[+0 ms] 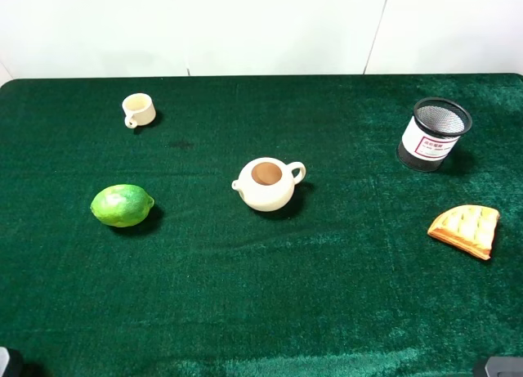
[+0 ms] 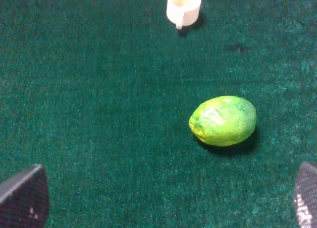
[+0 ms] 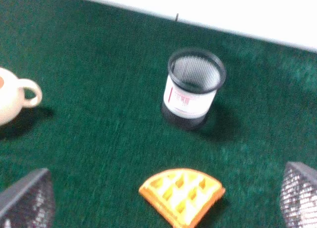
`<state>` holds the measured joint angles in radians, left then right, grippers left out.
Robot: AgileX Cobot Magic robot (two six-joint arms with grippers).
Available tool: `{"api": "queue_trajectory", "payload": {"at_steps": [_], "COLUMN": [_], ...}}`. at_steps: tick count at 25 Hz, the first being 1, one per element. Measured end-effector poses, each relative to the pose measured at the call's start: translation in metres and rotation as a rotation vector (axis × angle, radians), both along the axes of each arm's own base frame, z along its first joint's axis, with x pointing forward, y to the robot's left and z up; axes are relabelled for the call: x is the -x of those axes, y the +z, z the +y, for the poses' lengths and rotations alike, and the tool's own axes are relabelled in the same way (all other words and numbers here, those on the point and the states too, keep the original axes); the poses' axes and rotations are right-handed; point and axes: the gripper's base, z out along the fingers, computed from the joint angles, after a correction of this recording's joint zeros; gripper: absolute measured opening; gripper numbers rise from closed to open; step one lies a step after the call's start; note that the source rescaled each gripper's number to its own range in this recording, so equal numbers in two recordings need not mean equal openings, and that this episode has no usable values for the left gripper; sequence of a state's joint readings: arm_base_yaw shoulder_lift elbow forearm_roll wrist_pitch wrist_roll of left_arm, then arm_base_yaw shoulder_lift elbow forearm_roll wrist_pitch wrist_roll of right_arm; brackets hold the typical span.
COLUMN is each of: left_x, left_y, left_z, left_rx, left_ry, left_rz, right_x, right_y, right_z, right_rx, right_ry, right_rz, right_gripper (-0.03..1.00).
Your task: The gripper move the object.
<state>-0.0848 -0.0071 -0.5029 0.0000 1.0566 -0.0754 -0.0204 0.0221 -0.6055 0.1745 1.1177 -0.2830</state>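
Observation:
The black wire-mesh pen cup [image 1: 433, 134] with a white, red-striped label stands upright at the far right of the green table. It also shows in the right wrist view [image 3: 193, 87]. My right gripper [image 3: 163, 198] is open and empty. It is well short of the cup, with a waffle piece lying between them. My left gripper [image 2: 171, 193] is open and empty over bare cloth, short of the lime. In the high view only dark bits of the arms show at the bottom corners.
A cream teapot [image 1: 268, 183] sits mid-table. A small cream mug [image 1: 139, 110] is at the back left. A green lime [image 1: 122, 205] lies at the left. An orange waffle piece [image 1: 466, 229] lies in front of the cup. A white wall is behind the table.

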Motion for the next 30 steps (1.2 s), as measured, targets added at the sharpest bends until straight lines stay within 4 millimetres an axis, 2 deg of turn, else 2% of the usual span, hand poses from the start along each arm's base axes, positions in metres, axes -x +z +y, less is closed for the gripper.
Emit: {"api": "queue_trajectory", "payload": {"at_steps": [6,30], "left_x": [0.0,0.0], "left_y": [0.0,0.0], "left_z": [0.0,0.0], "left_rx": [0.0,0.0], "left_ry": [0.0,0.0], "left_rz": [0.0,0.0], "right_x": [-0.009,-0.011], "right_y": [-0.022,-0.021], "right_z": [0.003,0.002], "right_rx": [-0.035,-0.036], "right_ry": [0.029,0.016], "right_rz": [0.014,-0.002], "right_gripper": [1.0,1.0]}}
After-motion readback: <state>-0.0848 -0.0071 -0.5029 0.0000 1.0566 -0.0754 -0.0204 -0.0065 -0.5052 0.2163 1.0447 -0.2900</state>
